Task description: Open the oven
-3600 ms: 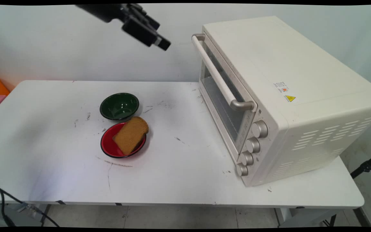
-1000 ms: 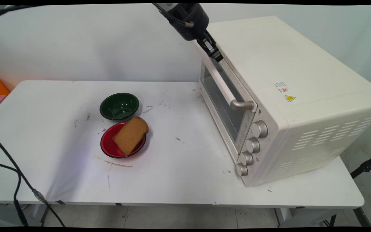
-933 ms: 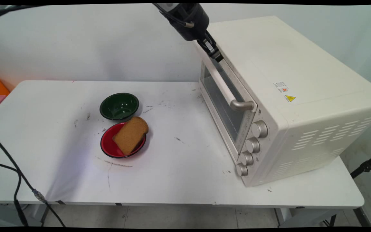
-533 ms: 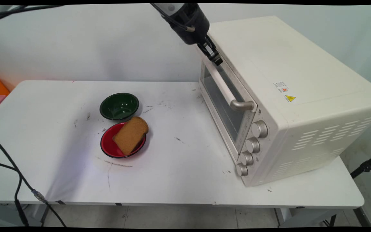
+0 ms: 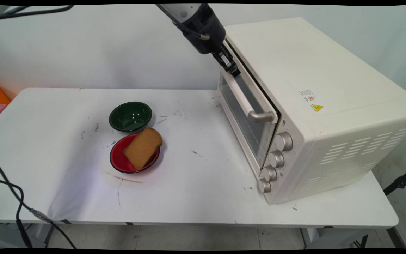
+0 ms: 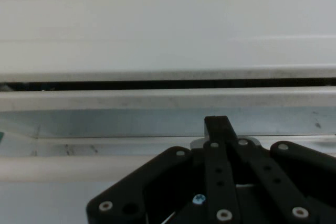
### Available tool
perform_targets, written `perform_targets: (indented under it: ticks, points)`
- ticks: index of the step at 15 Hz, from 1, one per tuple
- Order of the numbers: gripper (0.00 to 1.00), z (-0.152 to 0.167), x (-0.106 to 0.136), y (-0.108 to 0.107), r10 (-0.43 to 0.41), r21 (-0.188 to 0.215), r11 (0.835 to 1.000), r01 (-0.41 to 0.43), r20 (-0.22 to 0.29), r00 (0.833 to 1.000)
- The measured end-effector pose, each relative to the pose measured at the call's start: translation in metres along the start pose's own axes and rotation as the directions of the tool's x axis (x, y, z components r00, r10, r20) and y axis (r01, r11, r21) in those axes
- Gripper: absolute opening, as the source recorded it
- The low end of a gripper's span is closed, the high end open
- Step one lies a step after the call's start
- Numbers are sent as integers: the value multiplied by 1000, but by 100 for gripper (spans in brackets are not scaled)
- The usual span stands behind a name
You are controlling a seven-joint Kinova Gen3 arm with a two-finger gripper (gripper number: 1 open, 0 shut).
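Toaster oven (image 5: 315, 106) stands on the table's (image 5: 65, 183) right side, its door (image 5: 247, 116) tipped ajar – a dark gap shows along the top. Gripper (image 5: 232, 68) is clamped near the door handle's (image 5: 241, 97) middle, hiding the far end. Top-panel stickers (image 5: 311, 100) are too small to read. Left of the oven: bread (image 5: 143, 147) on a red dish (image 5: 118, 157), beside a green bowl (image 5: 130, 115)

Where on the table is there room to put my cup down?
The widest bare patch of the table is left of the green bowl and the red bowl holding the bread. Bare table also lies between the bowls and the oven and along the near edge. It is crowded where the two bowls sit close together, and where the gripper holds the oven's door handle.
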Motion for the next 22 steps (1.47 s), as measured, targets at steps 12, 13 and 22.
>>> perform_targets:
  ticks: [12,13,22]
  points:
    - [0,-14,-59,14,20,-54,998,-22,-26,999]
    - [0,-13,-65,15,22,-56,998,-24,-26,999]
    - [0,-10,-106,8,18,-41,999,-19,-38,999]
